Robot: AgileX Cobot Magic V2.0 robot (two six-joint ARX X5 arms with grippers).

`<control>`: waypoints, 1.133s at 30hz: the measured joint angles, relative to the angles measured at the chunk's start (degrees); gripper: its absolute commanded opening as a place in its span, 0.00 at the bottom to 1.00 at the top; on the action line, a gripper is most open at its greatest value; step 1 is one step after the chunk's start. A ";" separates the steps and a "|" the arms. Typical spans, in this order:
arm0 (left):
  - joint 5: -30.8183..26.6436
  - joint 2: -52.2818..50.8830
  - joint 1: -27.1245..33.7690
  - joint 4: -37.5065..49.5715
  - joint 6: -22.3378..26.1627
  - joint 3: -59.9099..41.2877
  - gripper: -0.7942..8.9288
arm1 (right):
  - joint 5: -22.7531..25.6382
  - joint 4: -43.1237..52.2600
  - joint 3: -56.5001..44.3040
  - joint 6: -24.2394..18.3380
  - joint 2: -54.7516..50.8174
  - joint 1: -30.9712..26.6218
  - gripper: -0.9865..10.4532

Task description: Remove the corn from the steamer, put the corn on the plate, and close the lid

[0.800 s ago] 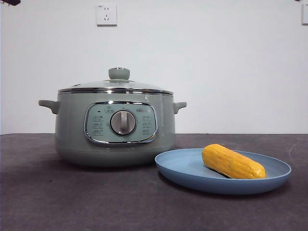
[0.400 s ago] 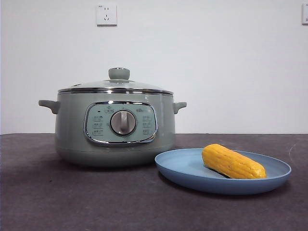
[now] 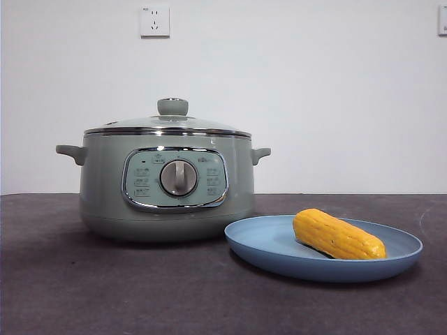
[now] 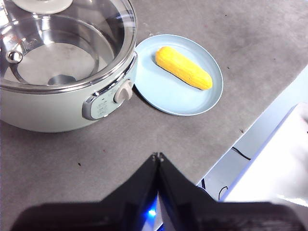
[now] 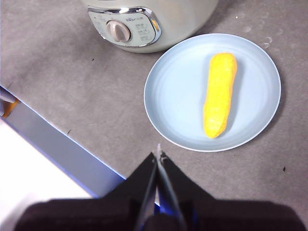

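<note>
The corn point(image 3: 338, 234) lies on the light-blue plate point(image 3: 272, 248), to the right of the sage-green steamer point(image 3: 105, 188). The glass lid point(image 3: 167, 124) with its green knob sits closed on the steamer. The left wrist view shows the lid point(image 4: 96, 33) on the pot, the plate point(image 4: 168, 96) and the corn point(image 4: 183, 68). The right wrist view shows the corn point(image 5: 219, 94) on the plate point(image 5: 168, 86) beside the steamer point(image 5: 144, 24). My left gripper point(image 4: 158, 155) and right gripper point(image 5: 158, 153) are both shut and empty, high above the table and away from the things.
The dark grey table point(image 3: 105, 293) ends at an edge that shows in both wrist views, with white floor beyond. A wall socket point(image 3: 154, 20) is on the white wall behind the steamer.
A black arm tip at the top left corner has left the front view. The steamer, lid, plate and corn have not moved.
</note>
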 measured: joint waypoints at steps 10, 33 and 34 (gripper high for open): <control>-3.52 0.02 0.02 1.92 1.18 -0.02 0.08 | 0.02 0.00 0.00 0.00 0.00 0.00 0.09; -3.13 -29.83 28.57 44.22 15.56 -22.99 0.08 | 0.13 -0.02 0.00 0.00 0.00 0.00 0.09; -3.13 -31.45 29.09 46.84 15.08 -26.60 0.08 | 0.13 -0.02 0.00 0.00 0.00 0.00 0.09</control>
